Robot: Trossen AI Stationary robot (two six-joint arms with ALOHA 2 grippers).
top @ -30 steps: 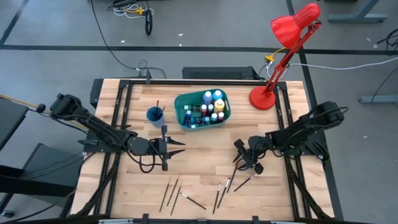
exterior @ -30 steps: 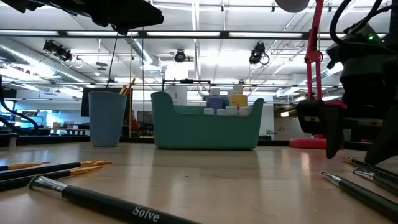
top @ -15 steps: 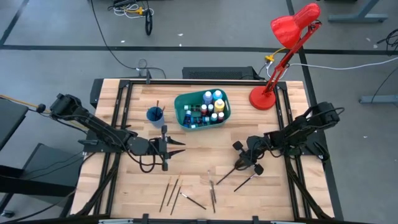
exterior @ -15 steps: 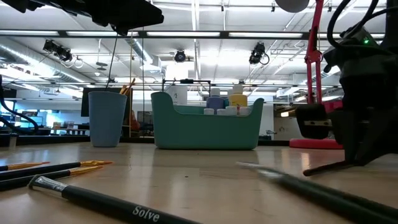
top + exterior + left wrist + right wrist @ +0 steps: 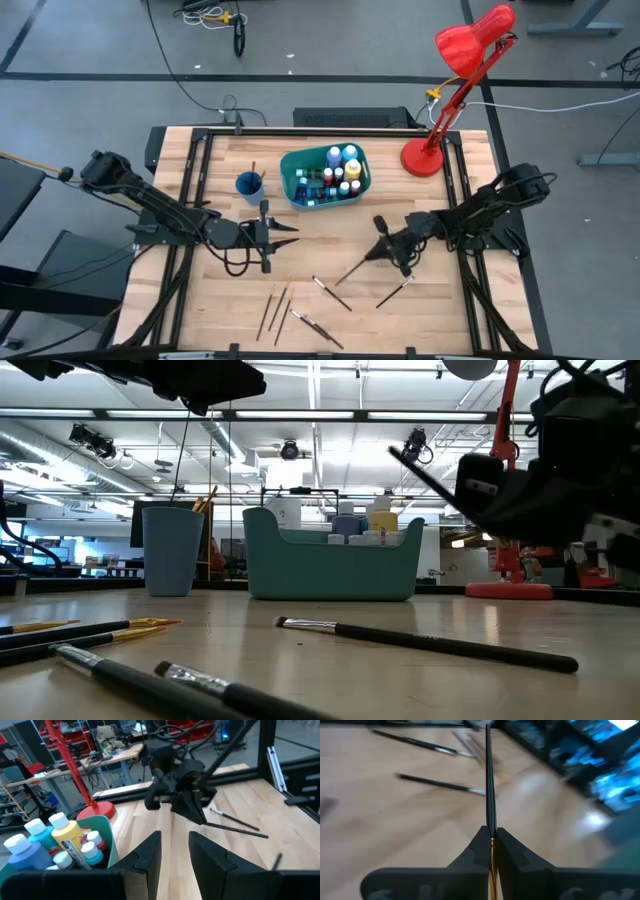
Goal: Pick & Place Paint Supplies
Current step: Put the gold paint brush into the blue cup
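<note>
My right gripper (image 5: 381,251) hovers over the table's right half, shut on a thin dark brush (image 5: 355,270) that sticks out toward the near left. Several more brushes lie flat on the wood near the front edge, among them two (image 5: 330,293) (image 5: 394,291) close to it and a group (image 5: 277,309) farther left. The paint bottles (image 5: 338,172) stand in the teal bin (image 5: 300,195). My left gripper (image 5: 284,236) waits open left of centre with nothing between its fingers (image 5: 150,852). My right gripper pinches the brush between its two fingertips at a gold band on the shaft (image 5: 491,841). The long dark shaft (image 5: 488,780) runs straight on from the fingers, in line with them. The brush is lifted clear of the table, as the low view (image 5: 425,472) shows.
A small blue cup (image 5: 249,184) with a brush in it stands left of the bin. A red desk lamp's base (image 5: 423,158) sits at the far right. Bare wood lies between the two grippers.
My right gripper has shut on a brush, tipped upward and risen with it, lifting it clear of the table. Two loose brushes beside it have slid toward the left and turned about; the rest lie as before.
</note>
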